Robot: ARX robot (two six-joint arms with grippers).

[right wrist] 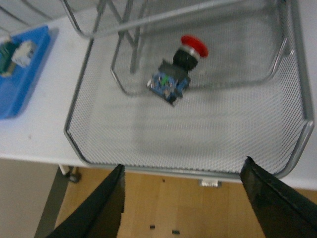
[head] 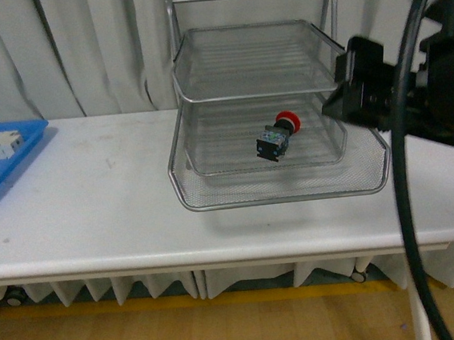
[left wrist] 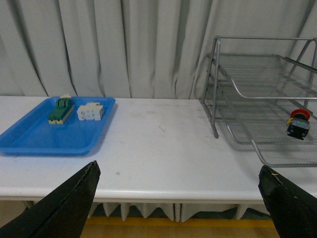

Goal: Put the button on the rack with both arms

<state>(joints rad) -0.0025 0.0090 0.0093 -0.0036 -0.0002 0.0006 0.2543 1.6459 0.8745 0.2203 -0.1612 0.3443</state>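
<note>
The button (head: 277,136), with its red round cap and black-and-bluish body, lies on its side inside the silver wire-mesh rack (head: 213,197), on one of the lower tiers. It also shows in the right wrist view (right wrist: 176,74) and in the left wrist view (left wrist: 298,124). My right gripper (right wrist: 181,198) is open and empty, held just in front of the rack's front rim (right wrist: 223,129); in the front view it (head: 356,85) hangs at the rack's right side. My left gripper (left wrist: 181,198) is open and empty, raised above the table's front edge, left of the rack (left wrist: 216,89).
A blue plastic tray (left wrist: 44,134) at the table's left end holds a white block (left wrist: 90,111) and a green-and-cream switch (left wrist: 61,109); it also shows in the front view (head: 2,171). White curtains hang behind. A thick black cable (head: 407,201) crosses the front view.
</note>
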